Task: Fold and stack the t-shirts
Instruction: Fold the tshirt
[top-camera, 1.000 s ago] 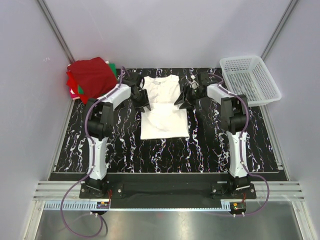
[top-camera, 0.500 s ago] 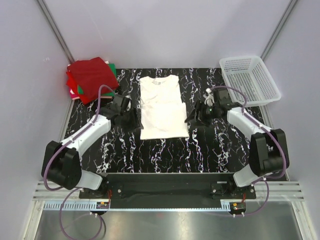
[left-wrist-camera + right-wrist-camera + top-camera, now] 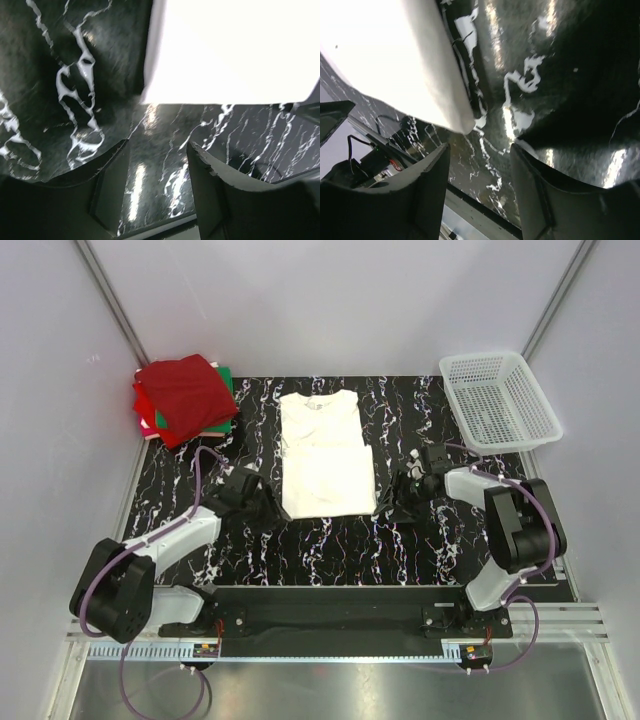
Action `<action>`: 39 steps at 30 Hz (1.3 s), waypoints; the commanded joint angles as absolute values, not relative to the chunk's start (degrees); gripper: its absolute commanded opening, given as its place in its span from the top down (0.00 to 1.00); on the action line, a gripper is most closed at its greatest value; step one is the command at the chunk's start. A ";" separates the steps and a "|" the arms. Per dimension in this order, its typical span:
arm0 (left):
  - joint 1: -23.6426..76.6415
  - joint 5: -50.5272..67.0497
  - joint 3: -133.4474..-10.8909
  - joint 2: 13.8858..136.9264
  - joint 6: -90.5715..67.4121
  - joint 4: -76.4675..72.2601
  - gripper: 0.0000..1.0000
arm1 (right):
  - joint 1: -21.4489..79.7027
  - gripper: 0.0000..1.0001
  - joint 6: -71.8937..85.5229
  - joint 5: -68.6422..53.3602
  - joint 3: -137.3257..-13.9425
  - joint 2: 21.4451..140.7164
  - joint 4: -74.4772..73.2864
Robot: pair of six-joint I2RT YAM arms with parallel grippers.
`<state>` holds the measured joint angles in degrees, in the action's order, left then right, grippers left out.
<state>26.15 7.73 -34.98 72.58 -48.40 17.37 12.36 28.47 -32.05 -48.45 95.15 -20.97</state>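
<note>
Black marbled tabletop (image 3: 330,540) carries the white t-shirt (image 3: 322,455); left gripper (image 3: 270,512) and right gripper (image 3: 390,508) flank its near corners, jaws parted, empty.

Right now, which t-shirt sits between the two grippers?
The white t-shirt, laid out alone mid-table, its near corners beside the left gripper and right gripper. The red and green t-shirts are stacked at the far left corner.

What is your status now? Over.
Both open, empty: left gripper, right gripper at near corners of white t-shirt. Shirt flat, not gripped. Nothing in the way.
</note>
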 commanded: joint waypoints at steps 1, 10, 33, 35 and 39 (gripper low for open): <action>26.63 4.58 -34.02 72.16 -50.18 10.46 0.46 | 12.31 0.43 29.00 -32.25 -50.97 98.17 -17.14; 26.63 4.40 -33.92 77.16 -50.10 5.89 0.46 | 12.66 0.56 29.88 -32.78 -55.01 103.70 -16.17; 26.63 3.60 -33.13 84.20 -51.24 1.32 0.55 | 13.45 0.87 28.04 -32.96 -57.04 105.03 -16.88; 26.63 3.69 -33.49 85.60 -51.42 1.32 0.65 | 13.45 0.92 28.04 -32.96 -56.78 104.94 -16.70; 26.72 3.78 -34.36 86.84 -51.24 1.41 0.85 | 13.45 1.00 28.47 -32.78 -55.99 104.33 -15.56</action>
